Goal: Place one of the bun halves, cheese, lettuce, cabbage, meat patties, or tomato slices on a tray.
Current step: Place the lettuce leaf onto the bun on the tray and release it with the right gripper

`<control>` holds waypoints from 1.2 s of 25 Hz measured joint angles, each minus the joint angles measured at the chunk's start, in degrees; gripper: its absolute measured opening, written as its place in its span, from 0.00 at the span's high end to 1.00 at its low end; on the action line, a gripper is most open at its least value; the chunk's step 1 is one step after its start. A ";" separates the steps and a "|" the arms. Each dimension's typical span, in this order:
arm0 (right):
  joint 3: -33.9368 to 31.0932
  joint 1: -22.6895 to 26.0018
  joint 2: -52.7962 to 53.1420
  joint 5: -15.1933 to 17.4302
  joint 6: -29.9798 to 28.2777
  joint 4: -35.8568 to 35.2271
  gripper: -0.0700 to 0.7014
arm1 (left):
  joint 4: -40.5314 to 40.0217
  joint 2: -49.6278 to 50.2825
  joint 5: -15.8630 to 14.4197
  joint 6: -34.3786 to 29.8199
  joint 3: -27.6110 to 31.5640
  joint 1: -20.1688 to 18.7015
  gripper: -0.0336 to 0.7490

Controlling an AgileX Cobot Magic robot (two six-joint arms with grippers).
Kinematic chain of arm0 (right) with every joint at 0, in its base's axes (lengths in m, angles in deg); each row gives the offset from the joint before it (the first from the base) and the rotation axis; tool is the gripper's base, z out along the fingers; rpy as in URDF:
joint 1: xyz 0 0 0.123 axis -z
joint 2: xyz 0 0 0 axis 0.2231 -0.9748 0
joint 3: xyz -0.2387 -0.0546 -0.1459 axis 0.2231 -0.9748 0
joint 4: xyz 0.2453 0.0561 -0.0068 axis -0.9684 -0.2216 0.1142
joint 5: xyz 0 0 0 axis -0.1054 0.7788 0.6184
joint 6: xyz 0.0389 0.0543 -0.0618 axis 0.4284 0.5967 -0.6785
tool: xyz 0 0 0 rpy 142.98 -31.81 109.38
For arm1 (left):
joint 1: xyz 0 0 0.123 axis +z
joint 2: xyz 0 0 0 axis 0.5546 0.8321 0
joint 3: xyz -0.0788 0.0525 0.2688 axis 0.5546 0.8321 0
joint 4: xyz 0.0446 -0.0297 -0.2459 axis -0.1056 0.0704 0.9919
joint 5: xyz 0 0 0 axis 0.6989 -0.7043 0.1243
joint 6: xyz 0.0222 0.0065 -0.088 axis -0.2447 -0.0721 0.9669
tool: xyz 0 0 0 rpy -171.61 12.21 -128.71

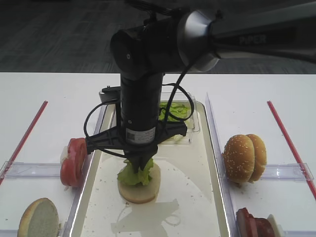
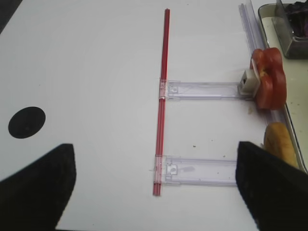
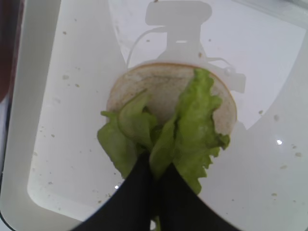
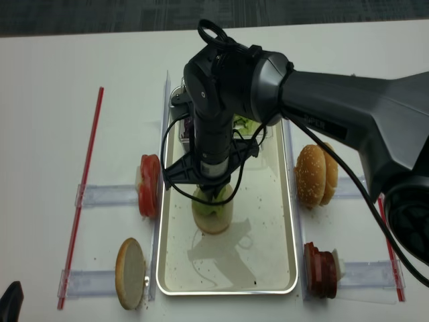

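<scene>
My right gripper [image 3: 156,166] is shut on a ruffled light-green lettuce leaf [image 3: 192,125]. The leaf hangs onto a bun half [image 3: 163,86] that lies pale cut face up on the tray [image 1: 192,197]. In the high view the gripper [image 1: 140,163] points straight down over that bun [image 1: 143,191], with the lettuce [image 1: 132,175] spilling over its left side. My left gripper [image 2: 155,163] is open above the bare white table on the left, with nothing between its fingers.
Tomato slices [image 1: 73,160] stand on edge left of the tray. Another bun half [image 1: 38,217] stands at the front left. Sesame buns [image 1: 244,157] and meat patties [image 1: 252,224] are on the right. A clear tub of lettuce [image 1: 180,111] sits at the tray's far end. Red strips [image 1: 24,136] border both sides.
</scene>
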 joint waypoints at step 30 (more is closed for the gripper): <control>0.00 0.00 0.00 1.23 -1.60 0.70 0.38 | 0.00 0.00 0.00 0.00 0.00 0.00 0.17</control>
